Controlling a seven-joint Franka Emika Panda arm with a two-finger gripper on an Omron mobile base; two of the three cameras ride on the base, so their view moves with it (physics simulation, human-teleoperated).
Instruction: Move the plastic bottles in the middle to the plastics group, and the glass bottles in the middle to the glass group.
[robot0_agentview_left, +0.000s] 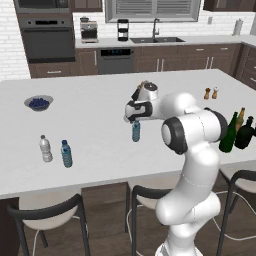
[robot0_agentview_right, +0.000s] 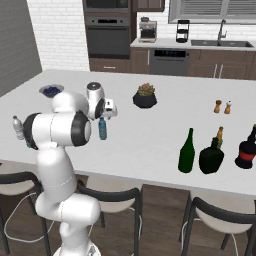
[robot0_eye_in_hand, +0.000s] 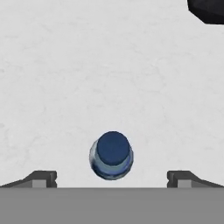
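Jaws wide apart w/ blue bottle (robot0_eye_in_hand: 111, 155) centred between, untouched.

even, bright rendered light, soft faint shadows, no glare, slightly coarse and blurry.

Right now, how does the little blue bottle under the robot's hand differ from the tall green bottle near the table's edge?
The blue bottle is short and see-through; the green bottle is much taller, dark and solid-looking. The blue bottle has a stubby top with a dark cap, while the green bottle tapers into a long slim neck. The blue bottle stands alone beneath the open gripper; the green bottle stands beside a squat black bottle. Both stand upright on the white table.
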